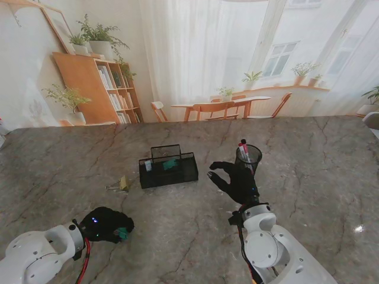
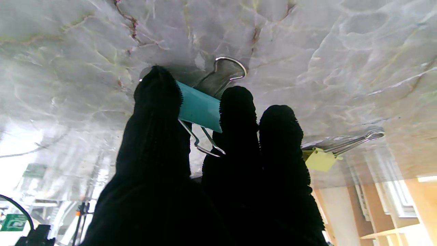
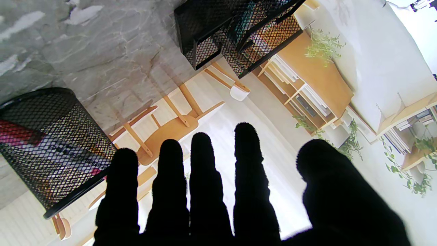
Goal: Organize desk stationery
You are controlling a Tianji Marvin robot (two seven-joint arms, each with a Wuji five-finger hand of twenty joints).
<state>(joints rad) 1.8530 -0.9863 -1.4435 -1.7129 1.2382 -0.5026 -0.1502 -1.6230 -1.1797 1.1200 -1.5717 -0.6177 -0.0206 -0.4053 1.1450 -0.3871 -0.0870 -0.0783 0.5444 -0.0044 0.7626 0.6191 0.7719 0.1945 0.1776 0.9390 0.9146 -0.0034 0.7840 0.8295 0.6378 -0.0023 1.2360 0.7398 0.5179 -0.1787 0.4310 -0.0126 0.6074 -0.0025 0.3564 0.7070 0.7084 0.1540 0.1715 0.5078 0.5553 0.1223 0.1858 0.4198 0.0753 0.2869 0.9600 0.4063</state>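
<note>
Stand view: marble tabletop point(image 1: 308, 177), both arms rising from near edge.
Left hand point(image 1: 108, 224): low on tabletop, near-left; black glove, fingers curled in. Bit of teal shows at the fingertips.
Left wrist view: fingers point(image 2: 160, 112) pinching a teal binder clip point(image 2: 199, 109) against the stone; thumb one side, two fingers other side. Clip's wire handles stick out both ways, one flat on the marble.
Yellow binder clip point(image 1: 123, 183): lying on tabletop, apart from left hand, farther from me, just left of the organizer. Also seen in left wrist view point(image 2: 321, 159), wire handles pointing away from the fingers.
Mesh organizer point(image 1: 169, 168): black, rectangular, mid-table; several compartments, taller section at back. Teal item point(image 1: 171, 164) sits inside, plus sth small & white point(image 1: 148, 166) at left end; can't tell what.
Pen cup point(image 1: 249, 157): black mesh, round, right of organizer. Red/white pens point(image 1: 243, 150) stand in it.
Right hand point(image 1: 235, 179): raised, fingers spread, holding nothing; between organizer & pen cup, touching the cup or not, can't tell.
Right wrist view: all five fingers point(image 3: 201, 171) apart, empty; pen cup point(image 3: 51, 147) close on one side, organizer corner point(image 3: 218, 37) beyond.
Backdrop: printed room scene w/ bookshelf point(image 1: 100, 86), chairs, windows.
</note>
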